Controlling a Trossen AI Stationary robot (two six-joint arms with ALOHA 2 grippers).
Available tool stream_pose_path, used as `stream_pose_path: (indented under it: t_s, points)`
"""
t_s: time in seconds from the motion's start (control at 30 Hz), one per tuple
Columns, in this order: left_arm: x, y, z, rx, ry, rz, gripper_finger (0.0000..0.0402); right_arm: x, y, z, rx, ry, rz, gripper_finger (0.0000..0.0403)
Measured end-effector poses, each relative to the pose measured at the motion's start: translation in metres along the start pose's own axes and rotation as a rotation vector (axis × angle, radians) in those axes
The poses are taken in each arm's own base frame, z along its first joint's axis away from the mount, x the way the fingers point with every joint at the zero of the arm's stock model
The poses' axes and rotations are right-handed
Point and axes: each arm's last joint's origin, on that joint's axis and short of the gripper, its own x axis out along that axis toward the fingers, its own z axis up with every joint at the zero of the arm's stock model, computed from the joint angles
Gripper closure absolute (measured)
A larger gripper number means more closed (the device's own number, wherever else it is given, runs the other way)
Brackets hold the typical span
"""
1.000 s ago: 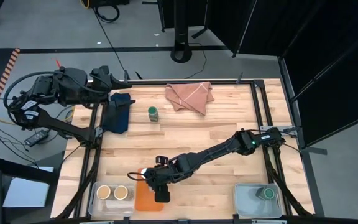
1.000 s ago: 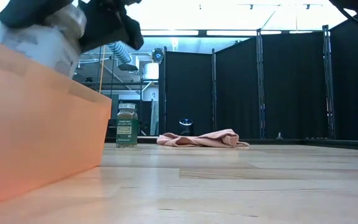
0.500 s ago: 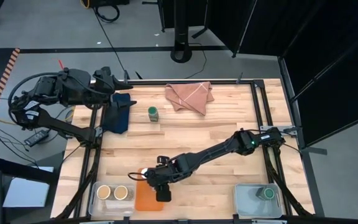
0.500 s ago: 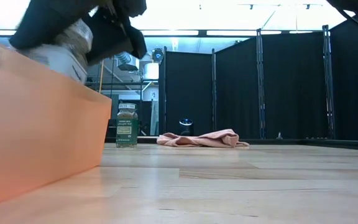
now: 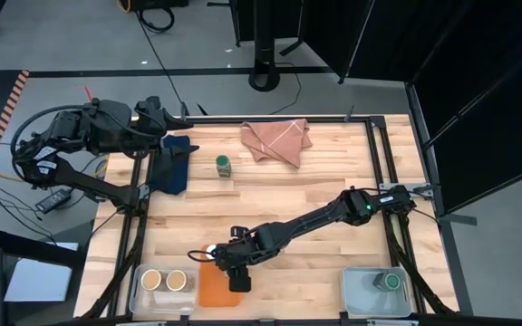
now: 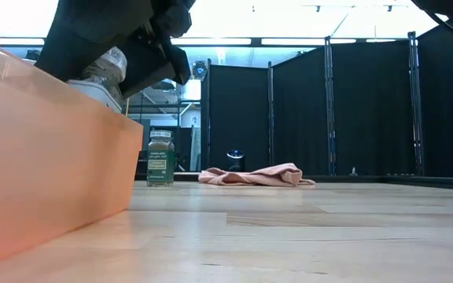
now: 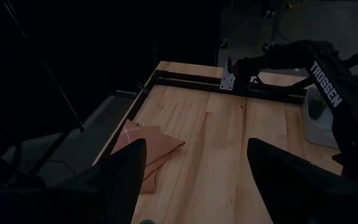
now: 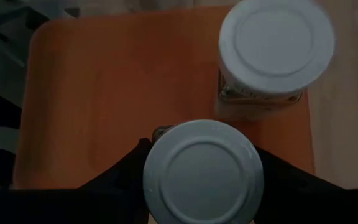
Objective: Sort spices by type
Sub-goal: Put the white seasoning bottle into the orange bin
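Orange bin (image 8: pixel 104 93): gripped white-lidded jar (image 8: pixel 202 173), apparently.

A robotics lab: a framed wooden worktable (image 5: pixel 324 181) stands on grey concrete flooring, ringed by black curtain partitions (image 6: pixel 352 110) under ceiling strip lights (image 6: pixel 305 41), with cables (image 5: pixel 157 14) trailing across the floor beyond the left arm

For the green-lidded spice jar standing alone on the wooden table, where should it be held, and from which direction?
Probably from straight above, fingers closing on opposite sides of the round body just under the lid. The small green-lidded glass spice jar stands upright and alone, with bare wood all round it; the dark blue cloth and pink folded cloth lie apart from it. The open left tool is nearer; the right tool holds a white-lidded jar.
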Motion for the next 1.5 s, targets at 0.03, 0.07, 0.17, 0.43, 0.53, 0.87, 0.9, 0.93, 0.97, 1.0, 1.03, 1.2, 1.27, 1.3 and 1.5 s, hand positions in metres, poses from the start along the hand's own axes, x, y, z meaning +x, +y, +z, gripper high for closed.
stream_pose_path:
  t_s: [0.03, 0.07, 0.17, 0.43, 0.53, 0.87, 0.9, 0.93, 0.97, 1.0, 1.03, 1.2, 1.27, 1.3, 1.5]
  points:
    - [0.000, 0.000, 0.000, 0.000, 0.000, 0.000, 0.0117, 0.000, 0.000, 0.000, -0.001, -0.001, 0.000, 0.0201]
    - [0.000, 0.000, 0.000, 0.000, 0.000, 0.000, 0.0117, 0.000, -0.001, 0.001, -0.001, -0.003, -0.001, 0.0201]
    - [0.000, 0.000, 0.000, 0.000, 0.000, 0.001, 0.0117, 0.000, -0.003, 0.001, 0.001, -0.001, -0.004, 0.0201]
    - [0.000, 0.000, 0.000, 0.000, 0.000, 0.002, 0.0117, 0.000, -0.005, 0.001, -0.016, -0.002, -0.025, 0.0201]
    - [0.000, 0.000, 0.000, 0.000, 0.000, 0.003, 0.0117, 0.000, -0.006, 0.001, -0.014, -0.001, -0.033, 0.0201]
    - [0.000, 0.000, 0.000, 0.000, -0.001, 0.010, 0.0117, 0.000, -0.009, 0.002, -0.030, -0.005, -0.061, 0.0201]
    - [0.000, 0.000, 0.000, 0.000, -0.001, 0.010, 0.0117, 0.000, -0.009, 0.002, -0.030, -0.003, -0.062, 0.0201]
    - [0.000, 0.000, 0.000, 0.000, -0.001, 0.011, 0.0117, 0.000, -0.009, 0.001, -0.030, -0.002, -0.062, 0.0201]
    - [0.000, 0.000, 0.000, 0.000, -0.001, 0.011, 0.0117, 0.000, -0.009, 0.001, -0.030, -0.001, -0.063, 0.0201]
    - [0.000, 0.000, 0.000, 0.000, -0.001, 0.011, 0.0117, 0.000, -0.009, 0.001, -0.030, -0.001, -0.063, 0.0201]
    - [0.000, 0.000, 0.000, 0.000, -0.001, 0.011, 0.0117, 0.000, -0.009, 0.001, -0.033, -0.001, -0.063, 0.0201]
    - [0.000, 0.000, 0.000, 0.000, -0.001, 0.011, 0.0117, 0.000, -0.009, 0.001, -0.036, 0.001, -0.064, 0.0201]
    - [0.000, 0.000, 0.000, -0.001, -0.001, 0.011, 0.0117, 0.000, -0.010, 0.001, -0.036, 0.000, -0.067, 0.0201]
    - [0.000, 0.000, 0.000, -0.001, -0.002, 0.011, 0.0117, 0.000, -0.010, 0.001, -0.036, 0.000, -0.067, 0.0201]
    - [0.000, 0.000, 0.000, -0.005, -0.002, 0.011, 0.0117, 0.000, -0.011, 0.000, -0.036, 0.011, -0.077, 0.0201]
